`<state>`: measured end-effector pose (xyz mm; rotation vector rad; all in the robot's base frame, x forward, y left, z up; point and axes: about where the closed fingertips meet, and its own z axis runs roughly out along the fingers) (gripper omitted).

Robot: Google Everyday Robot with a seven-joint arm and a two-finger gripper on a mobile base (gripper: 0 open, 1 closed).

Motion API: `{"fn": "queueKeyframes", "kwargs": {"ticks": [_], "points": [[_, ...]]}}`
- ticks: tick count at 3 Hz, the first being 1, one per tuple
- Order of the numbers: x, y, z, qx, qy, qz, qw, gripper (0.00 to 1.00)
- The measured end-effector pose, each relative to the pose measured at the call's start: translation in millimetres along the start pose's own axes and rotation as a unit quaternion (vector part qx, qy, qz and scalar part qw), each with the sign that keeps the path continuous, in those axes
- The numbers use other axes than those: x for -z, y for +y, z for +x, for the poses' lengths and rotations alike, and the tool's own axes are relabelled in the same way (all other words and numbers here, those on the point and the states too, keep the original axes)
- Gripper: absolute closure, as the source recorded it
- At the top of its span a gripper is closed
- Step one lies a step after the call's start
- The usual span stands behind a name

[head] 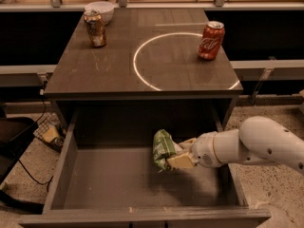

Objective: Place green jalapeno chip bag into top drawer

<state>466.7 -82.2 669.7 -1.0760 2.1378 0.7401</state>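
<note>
Low at centre-right of the frame, the gripper (177,154) is releasing the green jalapeno chip bag (163,148) upright inside the open top drawer (62,169), seemingly just above its floor.

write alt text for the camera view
The gripper, coming in from the right, releases the chip bag inside the open drawer. On the tabletop behind stand a red can, a brown can and a white bowl.
</note>
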Motion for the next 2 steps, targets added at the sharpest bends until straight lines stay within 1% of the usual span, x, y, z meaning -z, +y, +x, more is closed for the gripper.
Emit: {"fn": "queueKeyframes", "kwargs": {"ticks": [2], "points": [[-2.0, 2.0, -0.9, 0.002, 0.001, -0.002, 1.0000, 0.04]]}}
